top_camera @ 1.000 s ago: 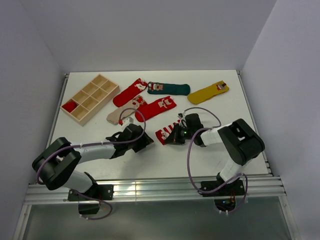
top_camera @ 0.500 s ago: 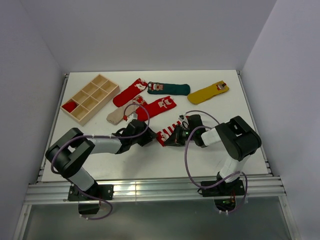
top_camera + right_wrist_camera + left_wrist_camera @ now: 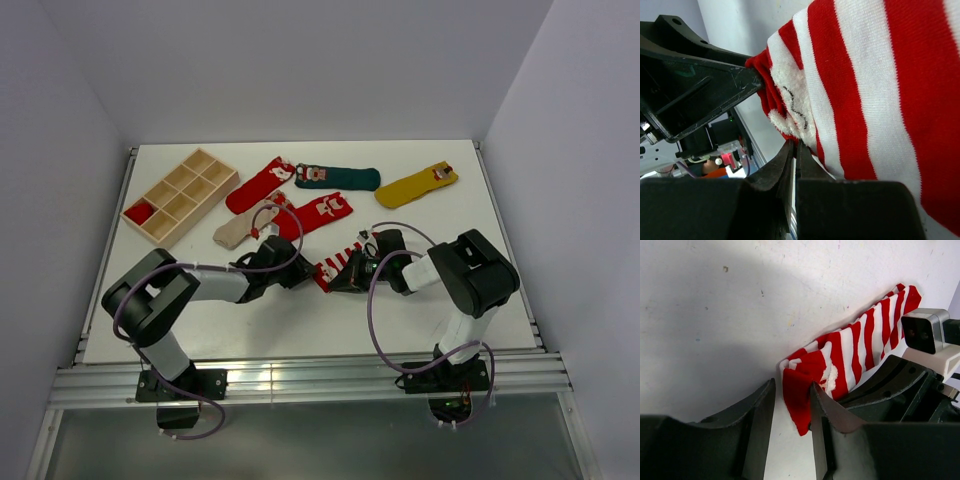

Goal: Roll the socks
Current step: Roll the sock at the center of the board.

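The red-and-white striped sock point(image 3: 335, 266) lies mid-table between my two grippers. In the left wrist view its red end point(image 3: 798, 397) sits between the open jaws of my left gripper point(image 3: 791, 407) and touches the right finger point(image 3: 826, 420). My left gripper also shows in the top view point(image 3: 298, 272). My right gripper point(image 3: 794, 150) is shut on the sock's fluffy edge point(image 3: 790, 112), seen in the top view point(image 3: 350, 277). The striped body point(image 3: 865, 90) fills the right wrist view. Other socks lie behind: two red point(image 3: 258, 185) point(image 3: 312, 215), dark green point(image 3: 338, 178), mustard point(image 3: 417, 185), beige point(image 3: 235, 231).
A wooden compartment tray point(image 3: 180, 196) stands at the back left with something red point(image 3: 140, 212) in one corner cell. Grey walls close in the table on three sides. A metal rail point(image 3: 300, 380) runs along the near edge.
My left gripper has moved right, up to the striped sock, and now has the sock's red end between its open jaws. My right gripper has stayed shut on the sock.
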